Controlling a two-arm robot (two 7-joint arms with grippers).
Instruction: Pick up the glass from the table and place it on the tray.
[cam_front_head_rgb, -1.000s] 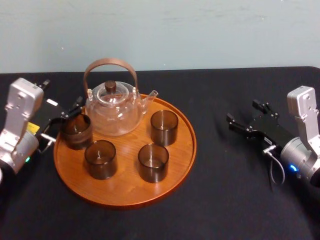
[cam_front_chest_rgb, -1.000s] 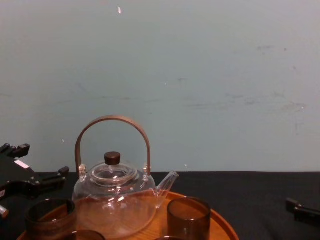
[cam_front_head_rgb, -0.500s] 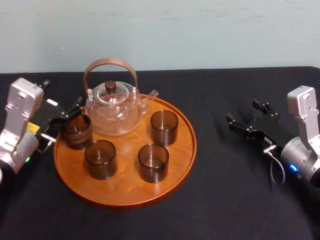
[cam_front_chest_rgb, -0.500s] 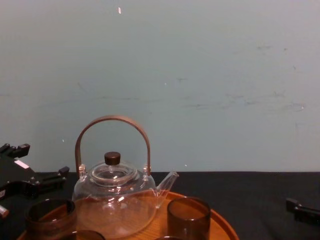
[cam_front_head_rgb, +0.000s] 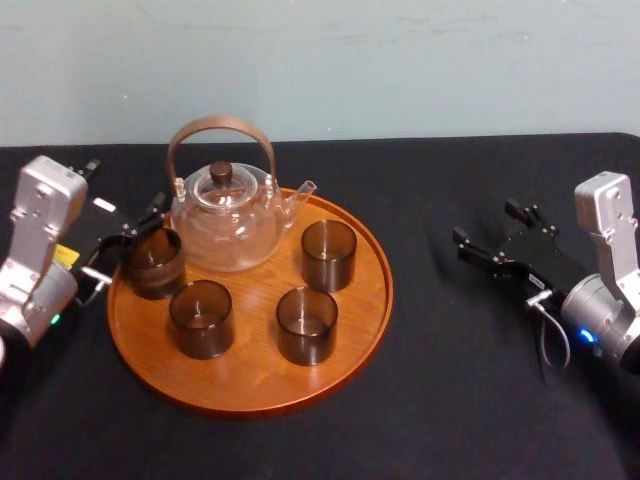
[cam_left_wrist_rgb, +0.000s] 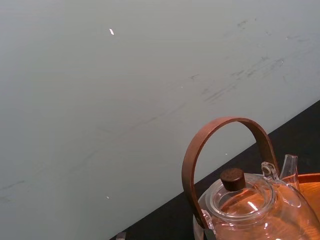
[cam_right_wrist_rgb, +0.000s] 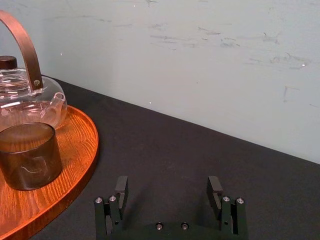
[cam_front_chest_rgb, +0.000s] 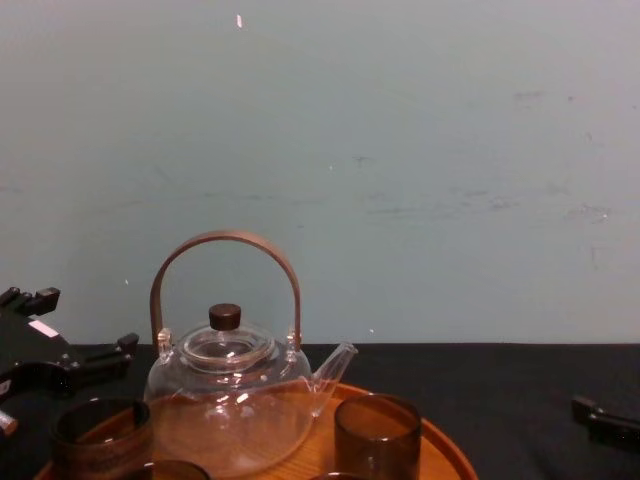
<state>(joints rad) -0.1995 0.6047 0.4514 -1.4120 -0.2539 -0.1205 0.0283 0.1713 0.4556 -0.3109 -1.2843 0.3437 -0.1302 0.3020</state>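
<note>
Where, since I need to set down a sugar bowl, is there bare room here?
Widest bare patch: the black table between the tray and the open right gripper, plus the strip before the tray. On the tray, only the near part is free. Crowded: teapot and four glasses; the left gripper sits at the leftmost glass.

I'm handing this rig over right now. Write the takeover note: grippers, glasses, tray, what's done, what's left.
Left gripper: beside the back-left glass at the tray's left edge; open, not holding it.
Right gripper: open, empty, over the table right of the tray.
Done: that glass, three more glasses and the glass teapot are on the tray.
Left: pull the left arm clear.
</note>
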